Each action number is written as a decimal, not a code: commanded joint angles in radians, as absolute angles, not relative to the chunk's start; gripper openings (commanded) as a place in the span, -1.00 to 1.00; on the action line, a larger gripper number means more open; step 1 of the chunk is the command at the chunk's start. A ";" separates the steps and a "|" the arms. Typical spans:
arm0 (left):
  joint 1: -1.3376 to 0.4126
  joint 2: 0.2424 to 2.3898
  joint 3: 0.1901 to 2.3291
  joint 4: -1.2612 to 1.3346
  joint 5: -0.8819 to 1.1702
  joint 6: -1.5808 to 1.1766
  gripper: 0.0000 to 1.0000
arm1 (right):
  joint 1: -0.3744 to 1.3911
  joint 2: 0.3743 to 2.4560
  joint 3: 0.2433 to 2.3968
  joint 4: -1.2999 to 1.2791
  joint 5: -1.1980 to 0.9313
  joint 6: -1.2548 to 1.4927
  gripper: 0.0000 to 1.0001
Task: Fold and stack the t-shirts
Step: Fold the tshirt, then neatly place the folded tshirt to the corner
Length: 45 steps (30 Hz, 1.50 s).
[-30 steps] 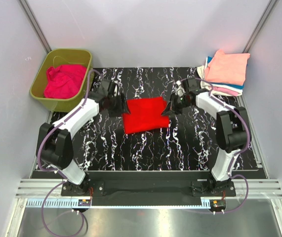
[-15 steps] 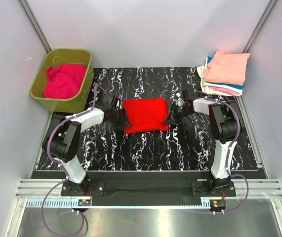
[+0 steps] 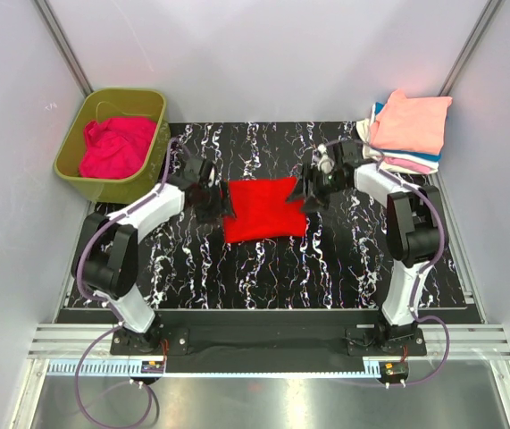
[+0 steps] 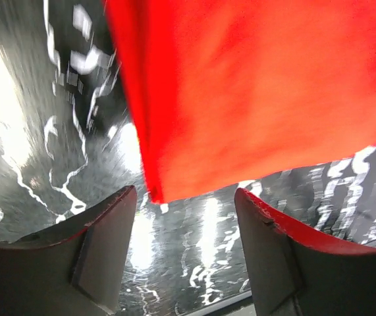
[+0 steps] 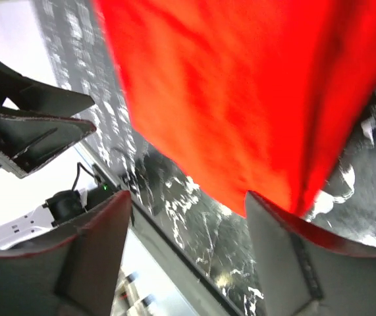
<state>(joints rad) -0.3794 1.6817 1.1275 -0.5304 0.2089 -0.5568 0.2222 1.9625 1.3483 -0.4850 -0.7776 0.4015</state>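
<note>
A bright red t-shirt [image 3: 263,208] lies folded into a rough rectangle on the black marbled table [image 3: 263,268]. My left gripper [image 3: 222,201] hovers at its left edge, open and empty; the wrist view shows the red cloth [image 4: 253,92] just beyond the spread fingers. My right gripper [image 3: 305,191] is at the shirt's right edge, also open, with the red cloth [image 5: 240,99] ahead of its fingers and nothing held. A magenta-pink t-shirt [image 3: 115,146] lies crumpled in the olive-green tub [image 3: 76,165]. Folded t-shirts, peach on top, form a stack [image 3: 406,130] at the back right.
The tub stands off the table's back-left corner. The folded stack sits at the table's back-right corner, close to the right arm's elbow. White walls enclose the cell on three sides.
Both grippers have let go of the red shirt and opened; the right one was shut half a second ago. The shirt now lies flat, and both grippers have drawn slightly back from its edges.
</note>
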 commanded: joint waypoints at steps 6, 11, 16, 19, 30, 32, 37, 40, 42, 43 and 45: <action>-0.380 1.444 1.304 -0.756 0.098 -0.473 0.40 | 0.170 1.930 1.515 -0.529 -0.698 0.364 0.70; -0.380 1.304 1.286 -0.880 0.026 -0.424 0.41 | 0.167 2.040 1.595 -0.584 -0.589 0.298 0.72; -0.379 1.064 1.189 -0.923 -0.086 -0.388 0.43 | 0.161 2.134 1.627 -0.555 -0.584 0.288 0.72; -0.379 0.951 1.155 -0.954 -0.149 -0.370 0.49 | 0.161 2.207 1.657 -0.542 -0.607 0.298 0.72; -0.376 0.776 1.094 -0.993 -0.344 -0.371 0.82 | 0.181 2.330 1.629 -0.450 -0.791 0.433 0.31; -0.376 0.767 1.068 -0.986 -0.368 -0.371 0.86 | 0.186 2.338 1.626 -0.454 -0.810 0.439 0.09; -0.373 0.712 1.000 -0.947 -0.388 -0.370 0.93 | 0.192 2.329 1.620 -0.439 -0.828 0.453 -1.00; -0.371 0.712 1.017 -0.965 -0.399 -0.376 0.94 | 0.192 2.321 1.614 -0.408 -0.860 0.474 -1.00; -0.371 0.726 1.079 -1.034 -0.420 -0.379 0.94 | 0.190 2.300 1.621 -0.428 -0.842 0.462 -1.00; -0.371 0.730 1.100 -1.054 -0.422 -0.371 0.94 | 0.189 2.292 1.644 -0.478 -0.795 0.445 -1.00; -0.374 0.723 1.124 -1.084 -0.442 -0.353 0.96 | 0.187 2.270 1.683 -0.578 -0.727 0.385 -1.00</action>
